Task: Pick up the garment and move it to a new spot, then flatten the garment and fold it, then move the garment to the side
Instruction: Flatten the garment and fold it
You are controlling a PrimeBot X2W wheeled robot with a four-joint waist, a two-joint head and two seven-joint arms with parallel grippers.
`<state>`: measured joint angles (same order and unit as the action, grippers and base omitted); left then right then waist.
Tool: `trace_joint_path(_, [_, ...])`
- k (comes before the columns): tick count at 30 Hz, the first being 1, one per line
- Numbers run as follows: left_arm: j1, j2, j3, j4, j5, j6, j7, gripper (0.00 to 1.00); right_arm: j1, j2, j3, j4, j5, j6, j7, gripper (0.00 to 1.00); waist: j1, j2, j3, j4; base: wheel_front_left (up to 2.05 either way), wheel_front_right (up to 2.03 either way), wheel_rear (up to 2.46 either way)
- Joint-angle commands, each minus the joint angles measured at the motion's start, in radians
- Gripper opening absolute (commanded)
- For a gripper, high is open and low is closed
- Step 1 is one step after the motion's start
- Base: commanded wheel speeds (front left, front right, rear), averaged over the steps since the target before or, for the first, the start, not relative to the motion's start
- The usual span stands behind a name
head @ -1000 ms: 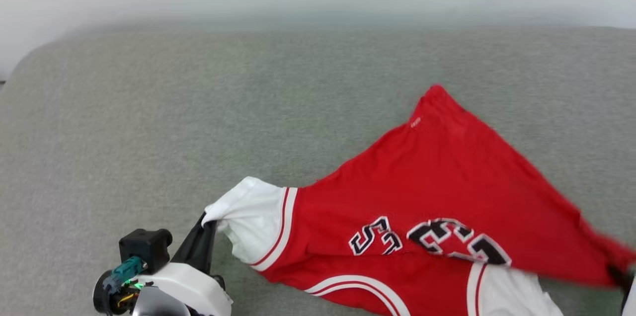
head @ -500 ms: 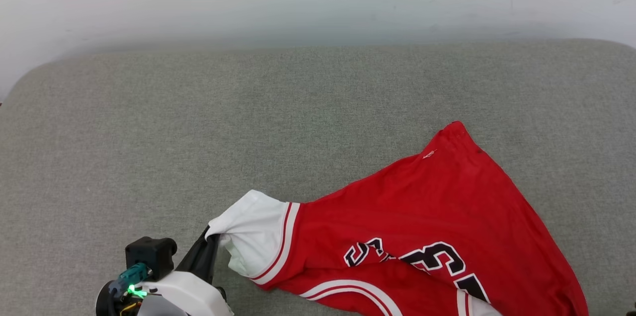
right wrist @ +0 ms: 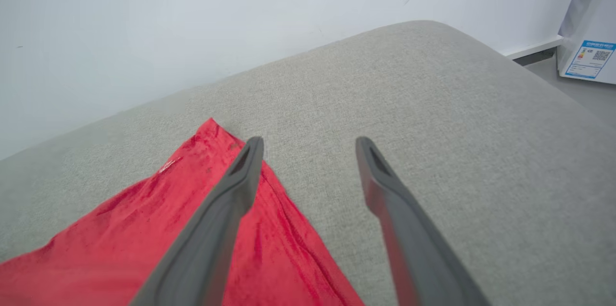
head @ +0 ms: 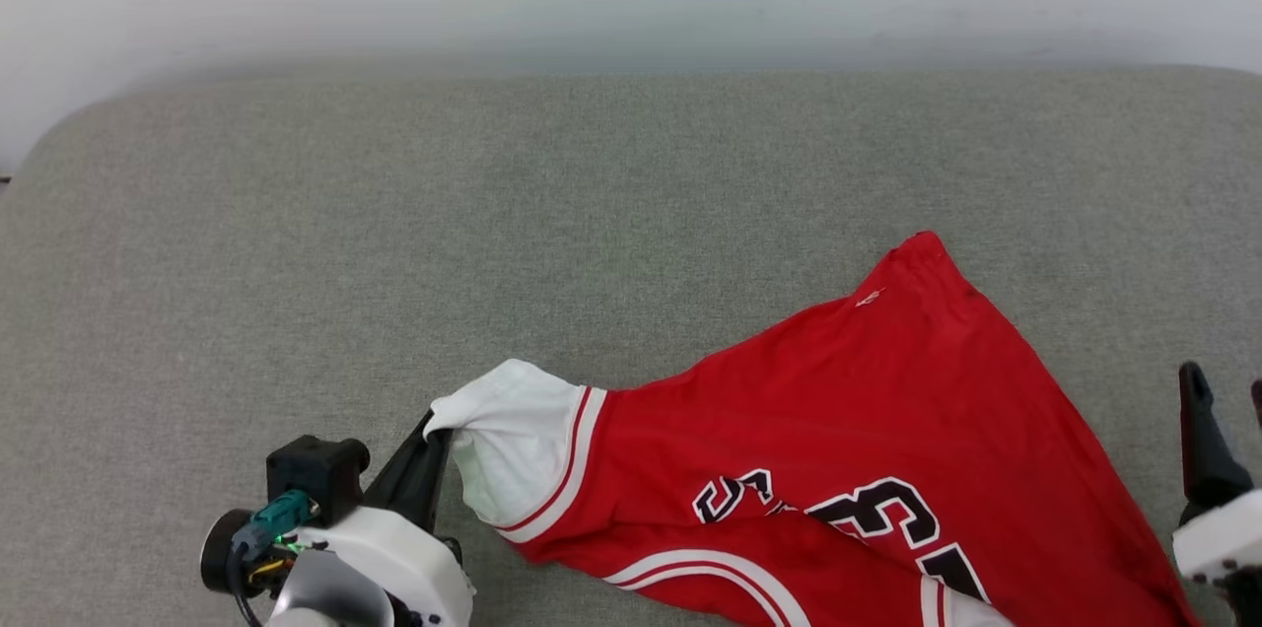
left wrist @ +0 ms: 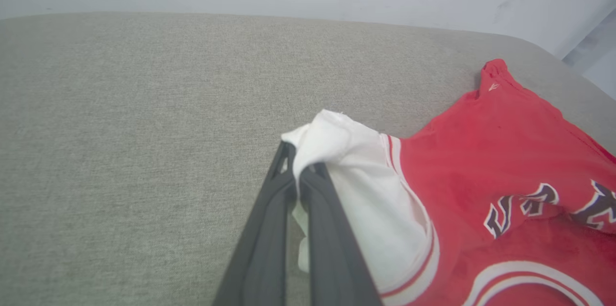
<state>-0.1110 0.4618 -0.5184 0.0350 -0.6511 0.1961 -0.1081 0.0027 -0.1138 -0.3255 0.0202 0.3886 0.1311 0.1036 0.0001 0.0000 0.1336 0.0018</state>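
The garment point(head: 838, 430) lies slack on the grey cushion point(head: 394, 213), just dropped by the right claw point(head: 1226, 390), now wide open and empty beside its hem. The left claw point(head: 431, 435) stays clamped on its white sleeve point(head: 518, 430), so flattening can begin.

A broad grey fabric-covered cushion point(head: 394, 243) with rounded corners carried everything. On its near right part lay the red garment point(head: 848, 390), spread in a rough triangle. One red corner pointed toward the cushion's far edge, and the black, white-edged lettering faced up. Its white sleeve point(head: 518, 440) was bunched at the left end.
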Motion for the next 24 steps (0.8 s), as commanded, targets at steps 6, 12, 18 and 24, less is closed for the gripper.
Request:
trace_joint_path(6, [-0.079,-0.013,-0.015,0.006,0.033,-0.017,-0.015,0.0,-0.2,-0.101,0.063,0.148,0.024,-0.001,0.049,1.0,-0.0001,0.0,0.075,0.044,0.0,0.0,0.0])
trace_joint_path(12, [-0.162,-0.037,-0.041,0.023,0.059,-0.046,-0.029,0.0,-0.398,-0.233,0.184,0.267,0.062,-0.001,0.26,1.0,-0.0001,0.0,0.154,0.1,0.0,0.0,0.0])
trace_joint_path(18, [-0.217,-0.078,-0.061,0.047,0.068,-0.067,-0.056,0.0,-0.556,-0.346,0.339,0.35,0.114,-0.001,0.471,1.0,-0.0001,0.0,0.224,0.142,0.0,0.0,0.0])
trace_joint_path(24, [-0.26,-0.104,-0.073,0.067,0.077,-0.086,-0.077,0.0,-0.668,-0.416,0.496,0.403,0.149,-0.001,0.593,1.0,-0.0001,0.0,0.276,0.171,0.0,0.0,0.0])
